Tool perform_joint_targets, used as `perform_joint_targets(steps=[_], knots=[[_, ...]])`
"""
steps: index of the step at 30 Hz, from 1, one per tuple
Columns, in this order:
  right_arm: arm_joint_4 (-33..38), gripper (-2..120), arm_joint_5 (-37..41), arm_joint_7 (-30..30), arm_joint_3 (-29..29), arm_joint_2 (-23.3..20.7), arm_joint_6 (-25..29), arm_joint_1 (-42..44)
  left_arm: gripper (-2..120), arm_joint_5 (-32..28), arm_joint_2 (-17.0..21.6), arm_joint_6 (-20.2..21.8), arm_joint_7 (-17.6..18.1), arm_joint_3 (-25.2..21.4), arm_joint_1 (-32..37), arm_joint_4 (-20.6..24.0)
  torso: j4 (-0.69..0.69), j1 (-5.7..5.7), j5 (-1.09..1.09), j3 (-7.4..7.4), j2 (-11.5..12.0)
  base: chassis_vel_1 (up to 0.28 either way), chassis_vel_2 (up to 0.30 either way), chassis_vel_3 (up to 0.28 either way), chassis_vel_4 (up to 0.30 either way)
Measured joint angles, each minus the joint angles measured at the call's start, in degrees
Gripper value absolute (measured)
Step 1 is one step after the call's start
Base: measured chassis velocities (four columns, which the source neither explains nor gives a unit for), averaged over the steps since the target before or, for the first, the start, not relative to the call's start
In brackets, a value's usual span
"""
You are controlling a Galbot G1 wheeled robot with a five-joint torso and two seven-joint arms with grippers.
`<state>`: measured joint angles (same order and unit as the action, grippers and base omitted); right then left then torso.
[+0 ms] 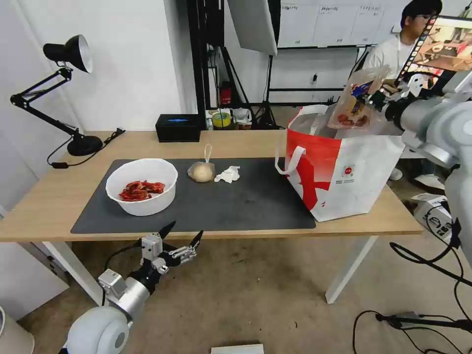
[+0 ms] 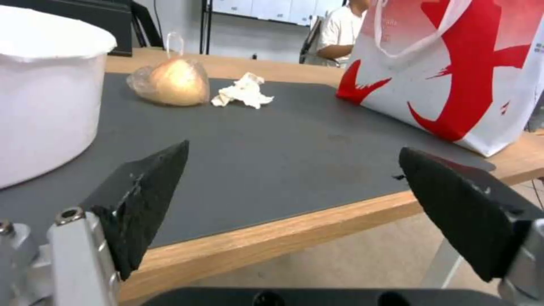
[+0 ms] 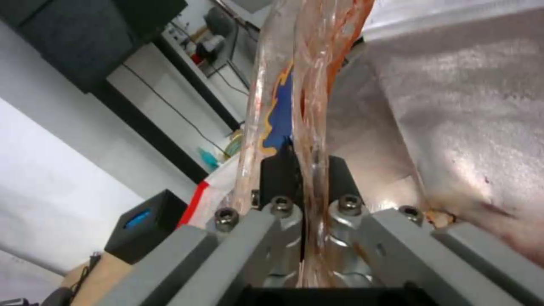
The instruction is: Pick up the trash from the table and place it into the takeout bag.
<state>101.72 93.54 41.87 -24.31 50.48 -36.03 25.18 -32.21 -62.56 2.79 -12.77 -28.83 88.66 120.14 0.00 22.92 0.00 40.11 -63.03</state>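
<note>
The left gripper [image 1: 184,236] hangs with its fingers spread wide and nothing between them, just outside the near edge of the table [image 1: 246,142], below the white bowl [image 1: 142,186], which holds red scraps. Beyond the bowl lie the knotted clear bag [image 1: 201,171] and the tissue [image 1: 227,174], with bare mat between them and the takeout bag [image 1: 344,172]. The right gripper [image 3: 303,159] is closed on the clear plastic packet [image 1: 356,98], which stands tilted above the takeout bag's open mouth.

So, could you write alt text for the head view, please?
Right gripper holds a clear plastic packet of red scraps above the open red-and-white takeout bag. A white bowl, knotted clear bag and tissue lie on the table's grey mat.
</note>
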Motion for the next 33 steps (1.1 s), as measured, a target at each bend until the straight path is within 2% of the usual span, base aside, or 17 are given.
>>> perform_joint_targets(steps=[8,9,11,13,15,17,22,25,26,32,33], knots=[[0.5,3,1.1,0.2,-0.7,-0.2,0.0,1.4,100,0.0,0.1,0.1,0.0,0.0,0.1,0.3,0.0,0.0,0.0,0.0,0.0,0.0,0.0,0.0,0.0],[0.7,12,1.7,0.2,-1.1,-0.2,0.0,1.7,100,0.0,0.1,0.1,0.0,0.0,0.1,0.4,0.0,0.0,0.0,0.0,0.0,0.0,0.0,0.0,0.0],[0.7,15,2.2,0.3,-1.3,-0.3,0.0,1.8,100,0.0,0.1,0.1,0.0,0.0,0.1,0.4,-0.01,0.0,0.0,0.0,0.0,0.0,0.0,0.0,0.0],[0.7,26,2.9,0.8,-1.5,-0.4,0.0,2.0,100,0.0,0.1,0.2,0.1,0.1,0.2,0.4,-0.01,0.0,0.0,0.0,0.0,0.0,0.0,0.0,0.0],[0.7,28,3.0,0.8,-1.6,-0.4,0.0,2.0,100,0.0,0.1,0.2,0.1,0.1,0.2,0.4,0.0,0.0,0.0,0.0,0.0,0.0,0.0,0.0,0.0],[0.7,41,3.7,1.4,-1.6,-0.5,0.1,2.0,100,0.1,0.1,0.2,0.2,0.1,0.2,0.5,-0.01,0.0,0.0,0.0,0.0,0.0,0.0,0.0,0.0],[0.6,53,4.2,1.7,-1.6,-0.6,0.1,2.1,100,0.1,0.1,0.2,0.4,0.2,0.2,0.6,-0.01,0.0,0.0,0.0,0.0,0.0,0.0,0.0,0.0],[0.7,70,4.6,1.8,-1.6,-0.6,0.1,2.2,100,0.1,0.2,0.3,0.6,0.2,0.2,0.8,-0.01,0.0,0.0,0.0,0.0,0.0,0.0,0.0,0.0],[0.7,70,4.6,1.8,-1.6,-0.6,0.1,2.2,100,0.1,0.2,0.3,0.6,0.2,0.2,0.8,-0.01,0.0,0.0,0.0,0.0,0.0,0.0,0.0,0.0],[1.0,95,5.0,1.9,-1.4,-0.6,0.1,2.2,100,0.1,0.2,0.4,0.8,0.1,0.2,1.1,-0.01,0.0,0.0,0.0,0.0,0.0,0.0,0.0,0.0],[1.0,95,5.0,1.9,-1.4,-0.6,0.1,2.2,100,0.1,0.2,0.4,0.8,0.1,0.2,1.1,-0.01,0.0,0.0,0.0,0.0,0.0,0.0,0.0,0.0]])
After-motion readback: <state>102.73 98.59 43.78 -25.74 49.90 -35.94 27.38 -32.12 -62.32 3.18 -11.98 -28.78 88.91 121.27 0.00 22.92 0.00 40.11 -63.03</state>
